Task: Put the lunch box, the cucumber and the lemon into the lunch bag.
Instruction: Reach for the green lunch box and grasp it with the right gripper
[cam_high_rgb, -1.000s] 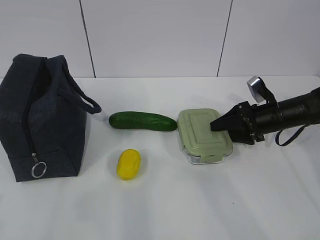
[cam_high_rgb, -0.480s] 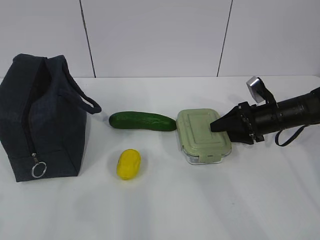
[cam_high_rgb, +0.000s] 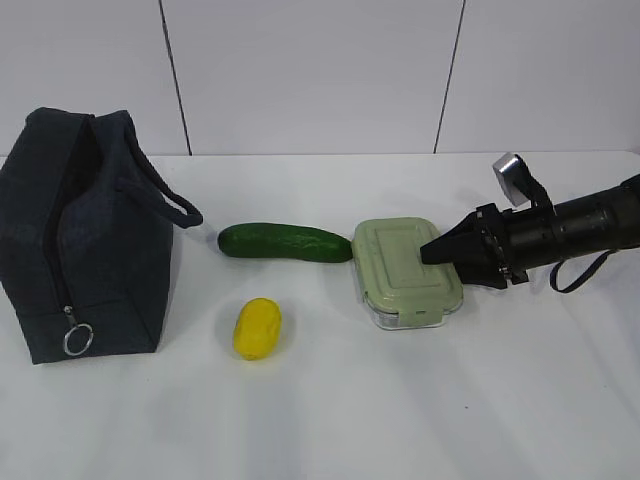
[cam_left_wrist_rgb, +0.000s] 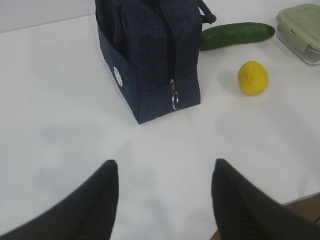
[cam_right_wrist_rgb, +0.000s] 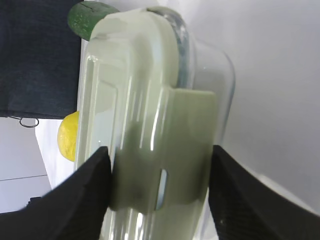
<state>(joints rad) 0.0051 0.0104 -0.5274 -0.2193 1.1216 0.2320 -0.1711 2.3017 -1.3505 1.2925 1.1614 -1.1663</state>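
The lunch box (cam_high_rgb: 410, 265), clear glass under a sage-green lid, lies right of centre on the white table. My right gripper (cam_high_rgb: 432, 250) reaches in from the right over its right side. In the right wrist view the gripper (cam_right_wrist_rgb: 160, 149) has one finger against the lid and the other by the glass side of the lunch box (cam_right_wrist_rgb: 150, 100). The cucumber (cam_high_rgb: 285, 242) lies just left of the box and the lemon (cam_high_rgb: 257, 328) in front of it. The dark navy lunch bag (cam_high_rgb: 85, 235) stands far left. My left gripper (cam_left_wrist_rgb: 165, 162) hovers open over bare table, short of the lunch bag (cam_left_wrist_rgb: 145, 55).
A white panelled wall (cam_high_rgb: 310, 70) backs the table. The bag's zipper ring pull (cam_high_rgb: 77, 339) hangs at its front corner. The table's near edge (cam_left_wrist_rgb: 305, 200) shows at lower right in the left wrist view. Bare table lies between the bag and the lemon (cam_left_wrist_rgb: 253, 78).
The right gripper's fingers have closed in on the lunch box, which shifted a little to the left. Left arm, cucumber, lemon and bag have not moved.
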